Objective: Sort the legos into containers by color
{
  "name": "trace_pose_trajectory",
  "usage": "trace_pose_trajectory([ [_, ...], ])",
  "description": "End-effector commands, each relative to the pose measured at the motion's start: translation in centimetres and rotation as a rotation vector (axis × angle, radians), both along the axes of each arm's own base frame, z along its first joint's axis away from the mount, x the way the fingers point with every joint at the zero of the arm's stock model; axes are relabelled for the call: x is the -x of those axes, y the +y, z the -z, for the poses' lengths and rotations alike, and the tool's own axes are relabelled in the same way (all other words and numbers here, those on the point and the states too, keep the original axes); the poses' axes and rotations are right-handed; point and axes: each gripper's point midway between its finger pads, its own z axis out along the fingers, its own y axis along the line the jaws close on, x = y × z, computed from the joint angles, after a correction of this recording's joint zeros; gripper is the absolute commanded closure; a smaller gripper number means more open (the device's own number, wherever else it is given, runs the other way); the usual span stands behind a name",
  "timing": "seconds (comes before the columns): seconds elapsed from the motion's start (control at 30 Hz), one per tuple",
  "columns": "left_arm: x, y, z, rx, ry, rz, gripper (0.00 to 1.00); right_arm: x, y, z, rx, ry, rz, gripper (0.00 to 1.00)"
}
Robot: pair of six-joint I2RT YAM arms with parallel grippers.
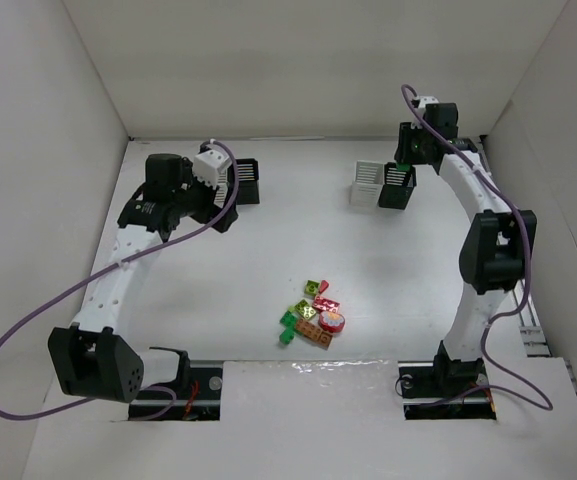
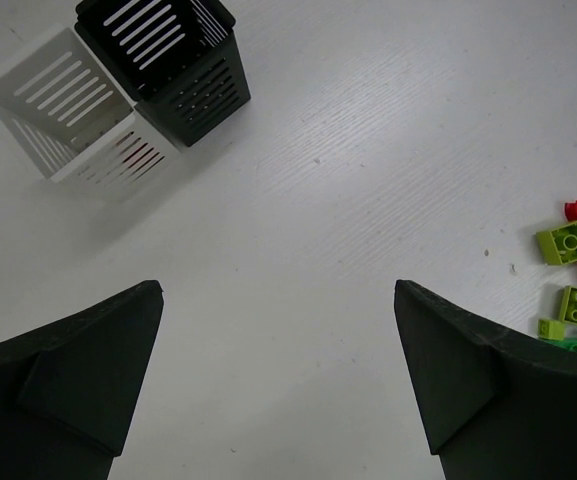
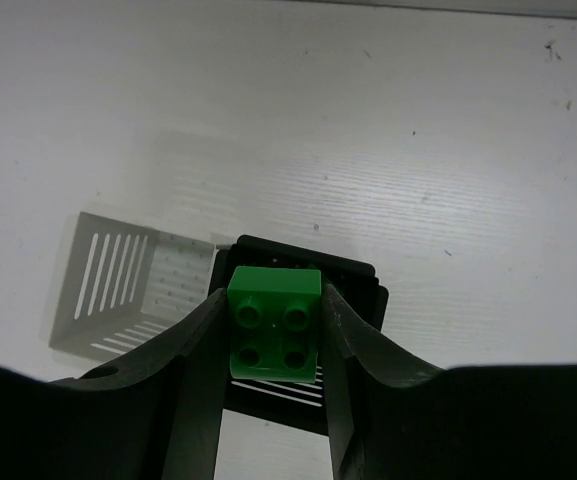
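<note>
On the left, the left claw (image 2: 276, 300) hung above bare counter (image 1: 298, 230) with its fingers spread as wide as they would go. It held nothing and touched nothing. It sat close to the left pair of containers (image 1: 247, 181), which the arm's wrist partly hid in the overhead view. That looked like a waiting pose, kept back so the other arm could work without crowding.

Near the middle, toward the near edge, the loose legos (image 1: 313, 318) lay in one tight cluster of red, yellow-green, green and orange pieces, several touching one another. They were well apart from both pairs of containers, so most of the sorting was judged not yet done.

Further right stood the second pair, the white container (image 1: 366, 183) and the black container (image 1: 398, 186), side by side and touching. Set like that, two colors could be dropped with only a small sideways shift.

At the far right, the right claw (image 3: 273, 298) was partly closed, pinching a green lego (image 3: 273, 335) by two opposite sides with its four studs facing the wrist camera. The fingers pressed flat on the brick's walls, which seemed a steady hold for so small a piece. In the wrist view the brick hung over the black container's opening, with the white one just to its left. It probably waited there for release, making that container the green one. Whether anything already lay inside could not be told, since the brick and fingers covered most of the opening.
</note>
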Motion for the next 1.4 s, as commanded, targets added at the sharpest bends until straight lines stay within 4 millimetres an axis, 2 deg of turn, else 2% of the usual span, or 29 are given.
trace_pose_trajectory([
  [0.0,-0.2,0.3,-1.3,-0.037,-0.065,-0.011,0.0,-1.3,0.4,-3.0,-0.035,-0.076,0.001,0.89],
  [0.07,-0.2,0.2,-1.0,-0.045,-0.066,-0.012,0.0,-1.7,0.1,-2.7,-0.024,-0.08,0.019,0.85],
  [0.1,-0.2,0.4,-0.6,-0.062,-0.061,-0.017,0.0,-1.7,0.6,-2.7,-0.024,-0.079,0.009,0.83],
  [0.2,-0.1,-0.1,-0.3,-0.066,-0.064,-0.005,0.0,-1.7,0.6,-2.2,-0.023,-0.07,0.009,0.71],
  [0.33,-0.1,-0.3,-0.1,-0.079,-0.07,0.005,0.0,-1.5,0.9,-1.4,-0.017,-0.058,0.009,0.42],
  [0.37,0.2,-0.5,0.2,-0.086,-0.069,0.007,0.0,-1.5,1.2,-1.4,-0.012,-0.059,0.008,0.31],
  [0.43,0.5,-1.1,0.1,-0.091,-0.082,0.034,0.0,-1.3,1.0,-1.4,-0.004,-0.058,0.019,0.22],
  [0.47,0.7,-1.1,0.3,-0.092,-0.081,0.035,0.0,-1.2,1.6,-1.9,-0.005,-0.067,0.008,0.17],
  [0.5,1.1,-1.6,-0.1,-0.09,-0.099,0.065,0.0,-1.2,1.6,-1.9,-0.005,-0.067,0.008,0.1],
  [0.53,2.2,-2.6,0.2,-0.076,-0.082,0.126,0.0,-1.0,1.5,-2.8,0.001,-0.085,0.003,0.08],
  [0.57,2.8,-3.0,0.6,-0.074,-0.079,0.157,0.0,-0.6,1.5,-3.0,0.001,-0.08,0.003,0.07],
  [0.6,4.0,-3.9,0.5,-0.071,-0.085,0.191,0.0,-0.1,1.4,-5.2,-0.003,-0.123,0.003,0.05],
  [0.67,6.1,-5.1,1.6,-0.063,-0.049,0.267,0.0,1.0,2.2,-7.0,-0.016,-0.151,-0.022,0.01],
  [0.7,7.1,-5.4,3.1,-0.073,-0.007,0.298,0.0,2.1,2.1,-8.5,-0.019,-0.177,-0.023,0.01],
  [0.8,9.9,-6.6,5.3,-0.085,0.042,0.397,0.0,4.1,2.4,-10.0,-0.005,-0.206,-0.054,0.01],
  [0.87,11.4,-7.9,5.4,-0.072,0.053,0.487,0.0,5.1,2.4,-9.9,-0.001,-0.191,-0.067,0.01],
  [0.93,12.0,-9.0,5.3,-0.068,0.046,0.551,0.0,6.2,1.8,-9.2,0.002,-0.17,-0.057,0.01],
  [1.0,13.3,-11.1,6.0,-0.082,0.066,0.653,0.0,7.1,1.3,-8.4,0.007,-0.152,-0.059,0.01],
  [1.03,13.7,-11.9,5.5,-0.09,0.047,0.68,0.0,7.3,1.3,-7.8,0.007,-0.139,-0.059,0.01],
  [1.07,13.8,-12.9,6.0,-0.115,0.041,0.716,0.0,7.7,1.3,-7.9,0.007,-0.141,-0.059,0.01],
  [1.1,14.8,-14.5,6.2,-0.163,0.009,0.774,0.0,7.8,1.2,-7.7,0.008,-0.132,-0.059,0.01],
  [1.17,14.8,-16.1,6.0,-0.226,-0.054,0.796,0.0,8.4,0.8,-7.9,0.019,-0.137,-0.041,0.01],
  [1.2,14.7,-17.6,5.7,-0.243,-0.105,0.807,0.0,8.5,0.8,-7.9,0.019,-0.137,-0.041,0.01],
  [1.33,10.9,-18.2,2.7,-0.247,-0.22,0.615,0.0,9.3,-0.1,-9.1,0.03,-0.159,-0.013,0.01],
  [1.37,10.9,-18.3,1.9,-0.235,-0.238,0.61,0.0,9.4,-0.1,-8.7,0.03,-0.15,-0.013,0.01],
])
